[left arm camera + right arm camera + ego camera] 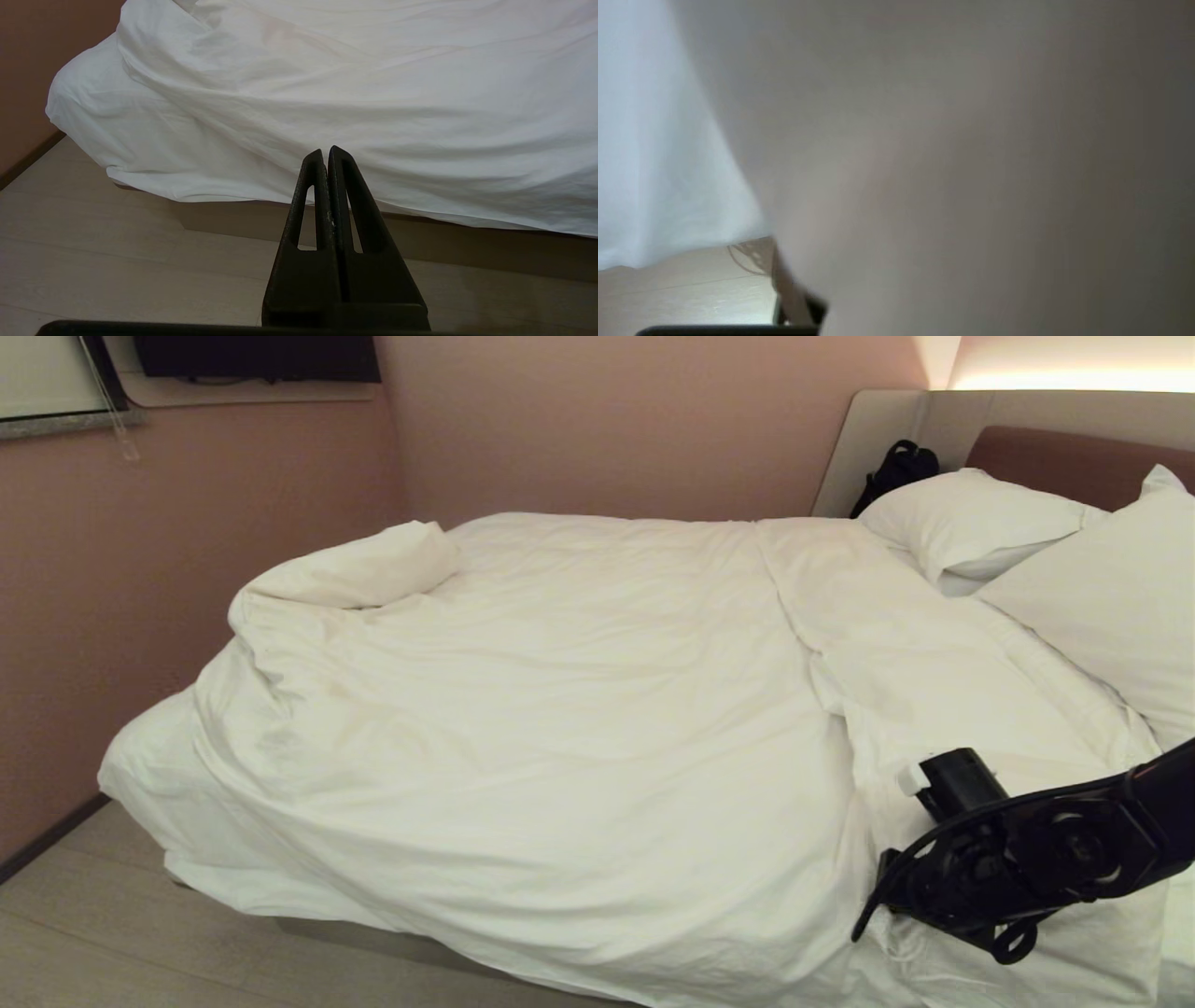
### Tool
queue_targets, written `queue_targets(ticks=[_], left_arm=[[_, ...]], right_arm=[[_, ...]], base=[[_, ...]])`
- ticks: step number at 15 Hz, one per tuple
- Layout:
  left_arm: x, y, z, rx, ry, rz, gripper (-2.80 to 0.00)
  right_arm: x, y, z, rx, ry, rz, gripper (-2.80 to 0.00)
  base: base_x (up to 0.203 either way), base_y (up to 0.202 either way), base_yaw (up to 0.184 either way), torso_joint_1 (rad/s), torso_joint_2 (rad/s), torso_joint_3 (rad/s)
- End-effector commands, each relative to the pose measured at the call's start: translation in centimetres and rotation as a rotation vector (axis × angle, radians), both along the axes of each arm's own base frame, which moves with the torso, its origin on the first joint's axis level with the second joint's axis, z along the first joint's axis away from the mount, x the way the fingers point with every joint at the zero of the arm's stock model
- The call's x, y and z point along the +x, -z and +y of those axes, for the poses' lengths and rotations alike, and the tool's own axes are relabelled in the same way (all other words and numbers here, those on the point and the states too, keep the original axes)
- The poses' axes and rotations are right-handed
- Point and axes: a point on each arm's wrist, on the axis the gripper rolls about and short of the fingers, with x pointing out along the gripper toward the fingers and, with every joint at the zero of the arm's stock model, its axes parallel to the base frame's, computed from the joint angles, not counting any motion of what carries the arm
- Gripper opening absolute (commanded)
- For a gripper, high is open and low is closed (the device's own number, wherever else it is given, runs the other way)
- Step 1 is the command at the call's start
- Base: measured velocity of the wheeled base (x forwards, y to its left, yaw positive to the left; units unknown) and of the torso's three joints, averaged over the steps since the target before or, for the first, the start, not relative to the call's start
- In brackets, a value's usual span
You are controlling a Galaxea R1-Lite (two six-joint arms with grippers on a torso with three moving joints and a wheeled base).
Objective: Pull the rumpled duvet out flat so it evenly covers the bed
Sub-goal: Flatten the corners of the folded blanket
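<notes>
Head view: duvet (560, 709) spread over most of the bed (373, 938), rumpled. One corner is folded back into a lump at the far foot end near the wall (187, 569), and a long doubled ridge runs across the bed in front of the two pillows (971, 518) at the headboard (1074, 457). Black bag (896, 471) sits beside the far pillow. Right gripper (910, 919) is down at the duvet's near edge on the pillow side, fingers buried in cloth. Only this view places that arm; left arm doesn't appear in it.

Left wrist view: left gripper (325, 158) parked low beside the bed, jaws pressed together on nothing, pointing at the duvet's overhang. Shows what the head view barely catches: the beige platform base under the hem and the wood floor (93, 242).

Right wrist view: lens almost fully blocked by white fabric right up against it, a strip of floor at one edge. Fingers hidden there too; jaws are closed, and with cloth all round them they pinch the duvet edge.
</notes>
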Motion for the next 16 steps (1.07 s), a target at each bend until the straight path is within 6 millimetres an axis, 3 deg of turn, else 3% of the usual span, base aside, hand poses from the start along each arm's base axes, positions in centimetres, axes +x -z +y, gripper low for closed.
queue_targets(ticks=[1, 5, 9, 13, 16], left_arm=[[0.0, 0.0, 0.0, 0.0, 0.0, -0.001, -2.8], [0.0, 0.0, 0.0, 0.0, 0.0, -0.001, -2.8], [0.0, 0.0, 0.0, 0.0, 0.0, 0.0, -2.8], [0.0, 0.0, 0.0, 0.0, 0.0, -0.001, -2.8], [0.0, 0.0, 0.0, 0.0, 0.0, -0.001, -2.8]], right_arm=[[-0.5, -0.7, -0.1, 0.005, 0.002, -0.018, -2.8], [-2.8, -2.3, -0.6, 0.002, -0.007, -0.024, -2.8], [-6.1, -4.0, -1.3, -0.042, -0.059, 0.083, -2.8], [-8.5, -2.5, -1.2, -0.123, -0.216, 0.24, -2.8], [-8.8, -1.3, -0.8, -0.141, -0.273, 0.299, -2.8]], base=[[0.0, 0.0, 0.0, 0.0, 0.0, 0.0], [0.0, 0.0, 0.0, 0.0, 0.0, 0.0], [0.0, 0.0, 0.0, 0.0, 0.0, 0.0], [0.0, 0.0, 0.0, 0.0, 0.0, 0.0], [0.0, 0.0, 0.0, 0.0, 0.0, 0.0]])
